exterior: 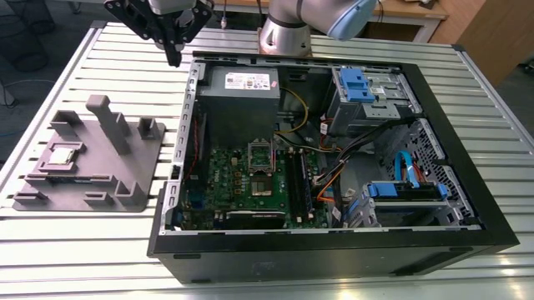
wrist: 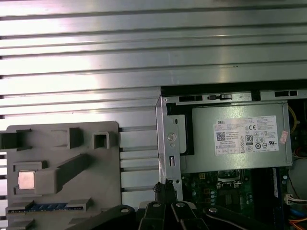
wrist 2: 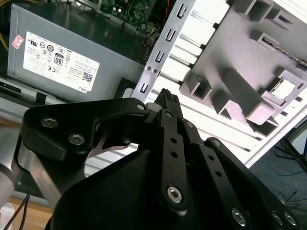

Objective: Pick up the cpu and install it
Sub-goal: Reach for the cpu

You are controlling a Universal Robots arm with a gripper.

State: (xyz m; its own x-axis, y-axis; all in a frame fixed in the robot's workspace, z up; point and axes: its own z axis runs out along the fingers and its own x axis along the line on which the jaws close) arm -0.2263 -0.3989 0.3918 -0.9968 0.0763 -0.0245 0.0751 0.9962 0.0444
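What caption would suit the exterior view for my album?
Shut black gripper hangs beside the open black computer case; the small silvery square cpu lies on the grey plastic tray.

A robotics lab or workshop. An open PC case (exterior: 334, 256) sits on a slatted metal bench (exterior: 84, 250) by the arm's base (exterior: 286, 34). Wooden desks (exterior: 409, 9) stand behind.

At the exterior view's upper left a black gripper (exterior: 172, 59) of bolted link bars is seen; the silver-grey arm (exterior: 284, 34) is capped pale blue
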